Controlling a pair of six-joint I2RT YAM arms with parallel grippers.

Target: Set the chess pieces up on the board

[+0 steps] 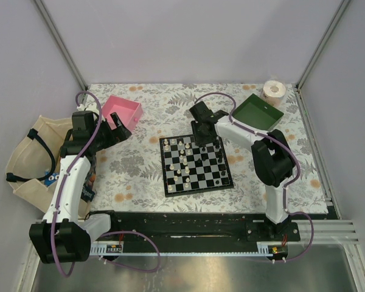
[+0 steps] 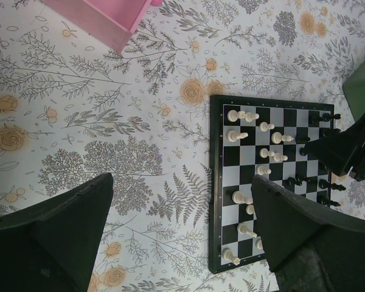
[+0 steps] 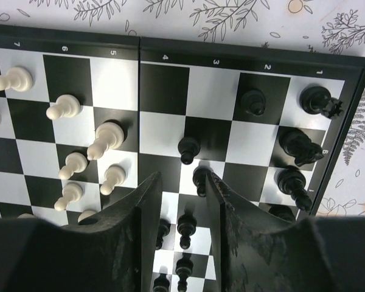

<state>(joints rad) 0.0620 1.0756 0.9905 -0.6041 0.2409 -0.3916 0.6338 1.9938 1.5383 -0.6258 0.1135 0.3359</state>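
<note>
Right end effector (image 3: 181, 182) hangs over the board (image 1: 165, 167) at table (image 1: 140, 176) centre, twelve o'clock edge, jaws parted, empty, black pawn (image 3: 201, 180) beside one finger. Left end effector (image 2: 182, 181) gapes wide at nine o'clock.

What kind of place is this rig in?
Looks like an enclosed lab workcell, not a home: plain walls on aluminium posts, a black mounting rail along the near edge, and a floral table staged with the board.
</note>
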